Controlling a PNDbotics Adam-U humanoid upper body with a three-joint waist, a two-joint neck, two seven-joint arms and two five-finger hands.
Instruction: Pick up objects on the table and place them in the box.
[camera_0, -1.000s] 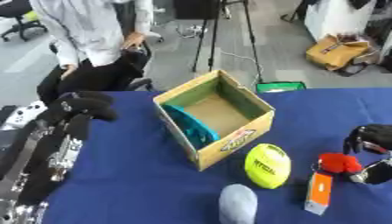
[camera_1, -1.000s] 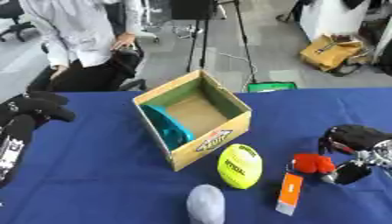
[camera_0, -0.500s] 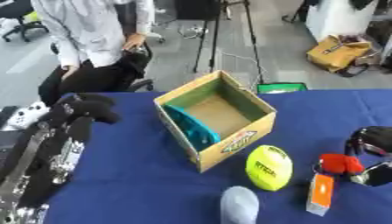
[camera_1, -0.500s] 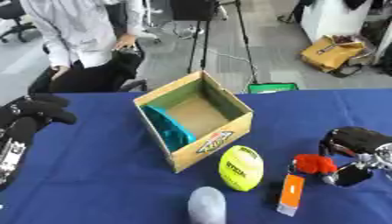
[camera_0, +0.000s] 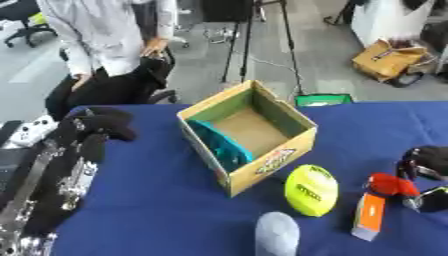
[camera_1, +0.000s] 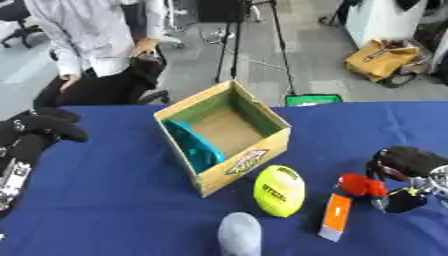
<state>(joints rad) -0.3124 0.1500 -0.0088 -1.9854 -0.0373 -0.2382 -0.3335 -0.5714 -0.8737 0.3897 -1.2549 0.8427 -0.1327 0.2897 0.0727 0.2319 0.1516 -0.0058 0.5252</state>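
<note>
The open cardboard box sits mid-bench on the blue bench, with a teal thing leaning inside its near wall. At its 5 o'clock lies a yellow ball; an orange and white pack is just beside that, and a grey rounded thing at 6 o'clock. The right hand (at 3 o'clock) has its fingers curled round a red thing — the left hand hangs at 9 o'clock, fingers open and holding nothing.
</note>
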